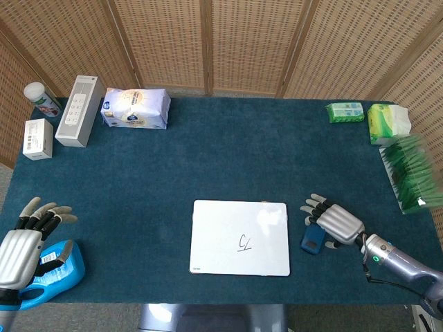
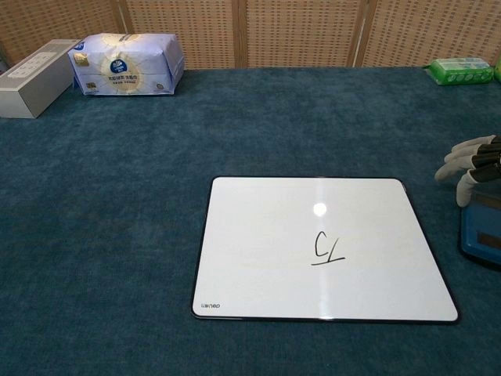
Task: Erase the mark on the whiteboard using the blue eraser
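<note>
A woven rattan folding screen point(image 1: 242, 41) stands at 12 o'clock behind the dark teal cloth-covered table point(image 1: 228, 152), apparently daylit.
</note>
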`<state>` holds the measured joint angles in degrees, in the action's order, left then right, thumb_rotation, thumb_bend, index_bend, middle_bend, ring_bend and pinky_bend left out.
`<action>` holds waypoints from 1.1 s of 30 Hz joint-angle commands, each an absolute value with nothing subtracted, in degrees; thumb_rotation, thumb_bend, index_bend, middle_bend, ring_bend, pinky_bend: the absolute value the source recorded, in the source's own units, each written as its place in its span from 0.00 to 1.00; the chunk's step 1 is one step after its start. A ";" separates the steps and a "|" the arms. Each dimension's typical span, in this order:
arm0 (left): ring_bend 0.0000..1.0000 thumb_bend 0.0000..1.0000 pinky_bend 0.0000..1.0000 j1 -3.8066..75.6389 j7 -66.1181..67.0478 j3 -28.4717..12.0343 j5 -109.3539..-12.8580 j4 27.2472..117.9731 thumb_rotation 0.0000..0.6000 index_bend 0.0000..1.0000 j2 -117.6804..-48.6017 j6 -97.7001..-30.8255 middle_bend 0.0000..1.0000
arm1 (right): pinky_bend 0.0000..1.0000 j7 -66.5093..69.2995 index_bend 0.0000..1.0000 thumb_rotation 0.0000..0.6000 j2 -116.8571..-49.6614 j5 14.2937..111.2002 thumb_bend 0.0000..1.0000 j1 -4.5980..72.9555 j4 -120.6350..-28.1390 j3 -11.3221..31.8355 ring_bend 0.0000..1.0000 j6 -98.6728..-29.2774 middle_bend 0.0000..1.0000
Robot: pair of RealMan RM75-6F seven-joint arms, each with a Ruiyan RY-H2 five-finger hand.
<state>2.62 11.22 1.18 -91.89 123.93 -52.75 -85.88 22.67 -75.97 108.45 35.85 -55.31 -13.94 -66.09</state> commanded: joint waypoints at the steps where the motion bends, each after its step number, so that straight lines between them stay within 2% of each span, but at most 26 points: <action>1: 0.19 0.50 0.03 2.44 11.13 1.26 -92.00 123.88 1.00 0.33 -52.66 -86.10 0.28 | 0.00 22.50 0.32 1.00 -76.01 108.63 0.00 36.16 -55.37 -13.97 0.00 -66.11 0.15; 19: 0.19 0.50 0.03 1.75 11.09 1.53 -92.52 123.76 1.00 0.33 -52.73 -86.69 0.28 | 0.00 22.95 0.33 1.00 -76.60 108.30 0.00 36.84 -54.92 -14.80 0.00 -65.23 0.15; 22: 0.19 0.50 0.03 1.70 11.10 1.53 -92.57 123.78 1.00 0.33 -52.75 -86.72 0.28 | 0.00 23.09 0.38 1.00 -76.62 108.26 0.00 36.84 -54.85 -14.95 0.00 -65.17 0.15; 33: 0.19 0.50 0.03 1.56 11.10 1.48 -92.47 123.55 1.00 0.32 -52.90 -86.80 0.28 | 0.00 22.91 0.67 1.00 -76.78 107.92 0.00 36.98 -55.07 -15.04 0.03 -64.92 0.21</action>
